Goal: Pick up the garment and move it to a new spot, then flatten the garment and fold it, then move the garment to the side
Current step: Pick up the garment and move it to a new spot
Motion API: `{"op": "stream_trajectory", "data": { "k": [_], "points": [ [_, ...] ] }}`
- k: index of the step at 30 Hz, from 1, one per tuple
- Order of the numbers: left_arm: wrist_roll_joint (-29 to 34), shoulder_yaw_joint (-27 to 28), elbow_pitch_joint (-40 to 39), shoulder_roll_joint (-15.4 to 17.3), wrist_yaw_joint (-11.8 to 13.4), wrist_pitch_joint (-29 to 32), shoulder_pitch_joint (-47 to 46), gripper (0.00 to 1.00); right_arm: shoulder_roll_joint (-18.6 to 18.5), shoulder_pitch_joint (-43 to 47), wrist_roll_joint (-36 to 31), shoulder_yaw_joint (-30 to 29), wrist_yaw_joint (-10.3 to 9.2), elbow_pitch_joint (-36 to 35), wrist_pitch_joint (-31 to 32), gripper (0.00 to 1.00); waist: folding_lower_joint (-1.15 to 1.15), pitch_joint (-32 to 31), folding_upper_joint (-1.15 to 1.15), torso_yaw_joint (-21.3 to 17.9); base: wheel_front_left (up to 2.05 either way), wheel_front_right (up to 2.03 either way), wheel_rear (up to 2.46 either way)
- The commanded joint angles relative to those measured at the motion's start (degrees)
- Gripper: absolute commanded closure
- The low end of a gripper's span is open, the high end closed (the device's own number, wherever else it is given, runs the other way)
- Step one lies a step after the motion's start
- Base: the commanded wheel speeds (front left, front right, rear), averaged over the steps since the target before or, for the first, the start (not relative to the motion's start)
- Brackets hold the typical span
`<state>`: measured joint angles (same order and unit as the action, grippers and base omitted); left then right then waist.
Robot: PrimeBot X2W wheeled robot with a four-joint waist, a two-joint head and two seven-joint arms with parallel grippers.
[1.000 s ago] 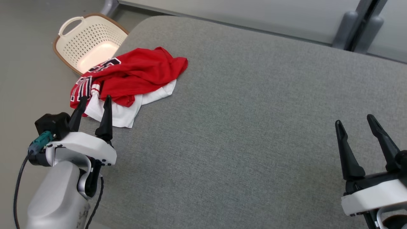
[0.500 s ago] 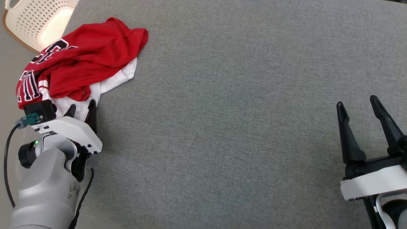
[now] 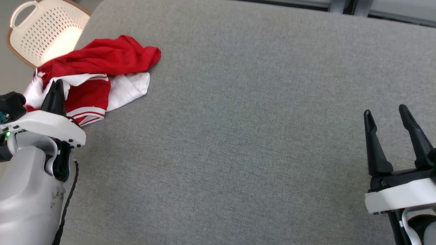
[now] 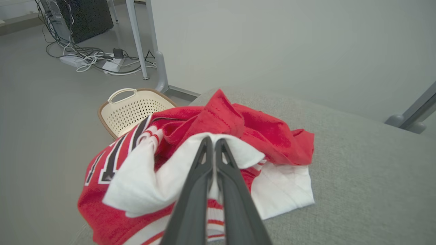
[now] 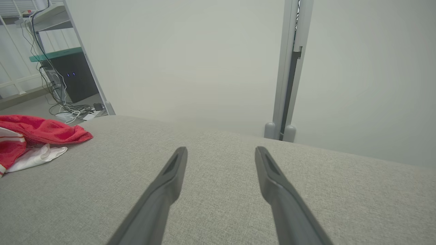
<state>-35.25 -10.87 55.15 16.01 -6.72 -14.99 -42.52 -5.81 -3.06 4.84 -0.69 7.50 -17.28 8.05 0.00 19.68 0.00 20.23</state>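
The garment (image 3: 102,64) is a crumpled red and white jersey lying at the far left corner of the grey table (image 3: 238,119). My left gripper (image 3: 58,83) is shut on a white fold of it, and that fold is raised a little. In the left wrist view the two fingers (image 4: 199,170) stand pressed together with white cloth of the garment (image 4: 272,136) pinched between their tips. My right gripper (image 3: 385,112) hangs open over the table's near right part, far from the cloth, with nothing between its fingers (image 5: 170,170). From the right wrist the garment (image 5: 37,132) shows at the far left.
A cream perforated laundry basket (image 3: 41,37) stands on the floor just beyond the table's left corner, also seen as the basket (image 4: 133,109) behind the jersey. Cables and a power strip (image 4: 88,61) lie on the floor farther off. A grey post (image 5: 286,68) stands behind the table.
The camera has shifted between frames. My left gripper, open over the jersey's near edge before, has shut on the white cloth and pulled it up, turning part of the jersey over. The right gripper has moved a little sideways and down, still open.
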Motion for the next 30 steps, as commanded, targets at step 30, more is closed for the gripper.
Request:
{"op": "stream_trajectory", "data": {
  "k": [30],
  "points": [
    [15.0,-6.6,-59.5,-4.8,3.5,10.3,31.7,1.0,2.7,6.2,3.4,1.8,-0.02,2.6,-4.5,0.0,0.0,-14.0,0.0,-19.0,0.0,0.0,0.0]
  ]
}}
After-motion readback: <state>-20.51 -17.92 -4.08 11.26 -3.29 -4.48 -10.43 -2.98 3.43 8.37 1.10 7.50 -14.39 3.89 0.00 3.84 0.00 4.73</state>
